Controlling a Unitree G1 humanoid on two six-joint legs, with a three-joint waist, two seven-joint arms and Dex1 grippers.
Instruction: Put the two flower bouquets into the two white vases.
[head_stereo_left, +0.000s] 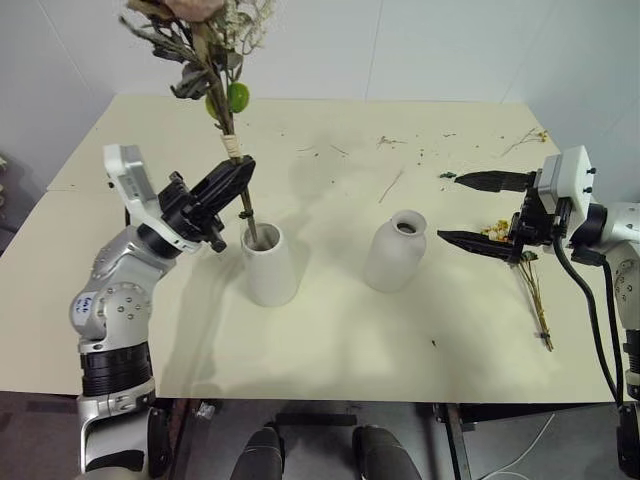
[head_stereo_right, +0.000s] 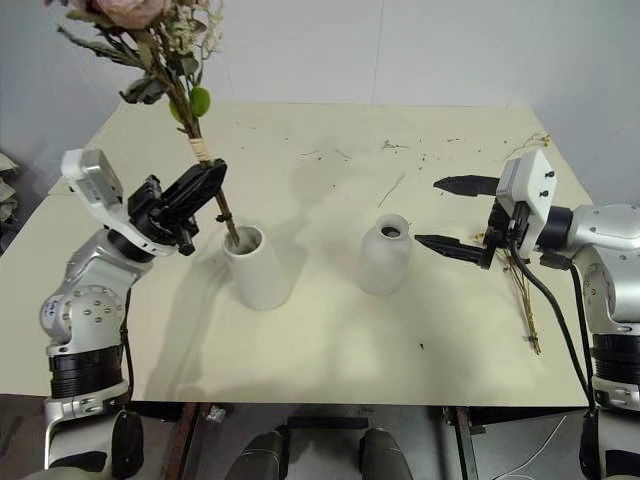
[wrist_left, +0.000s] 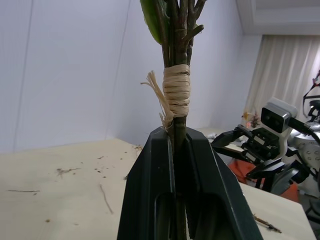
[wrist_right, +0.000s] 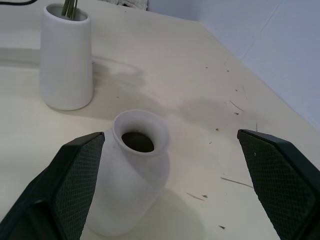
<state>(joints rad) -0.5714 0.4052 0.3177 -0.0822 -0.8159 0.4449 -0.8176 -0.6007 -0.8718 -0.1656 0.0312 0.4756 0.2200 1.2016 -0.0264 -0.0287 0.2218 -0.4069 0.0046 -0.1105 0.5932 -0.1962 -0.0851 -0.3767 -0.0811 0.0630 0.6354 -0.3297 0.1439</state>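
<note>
The left gripper (head_stereo_left: 236, 178) pointed up and squeezed the rose bouquet (head_stereo_left: 205, 40), its stems down in the smooth vase (head_stereo_left: 270, 265). The right gripper (head_stereo_left: 470, 210) gaped wide near the bottle vase (head_stereo_left: 395, 250), dried bouquet (head_stereo_left: 533, 290) lying below it.

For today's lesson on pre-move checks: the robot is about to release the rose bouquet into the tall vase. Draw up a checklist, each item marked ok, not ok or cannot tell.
1. Left gripper shut on the rose bouquet, just below its raffia tie: ok.
2. Stem ends inside the tall vase's mouth: ok.
3. Stems touching the vase bottom: cannot tell.
4. Tall vase upright on the table: ok.
5. Right gripper open, jaws wide, near the narrow-necked vase: ok.
6. Dried bouquet in a vase: not ok, it lies on the table.
</note>
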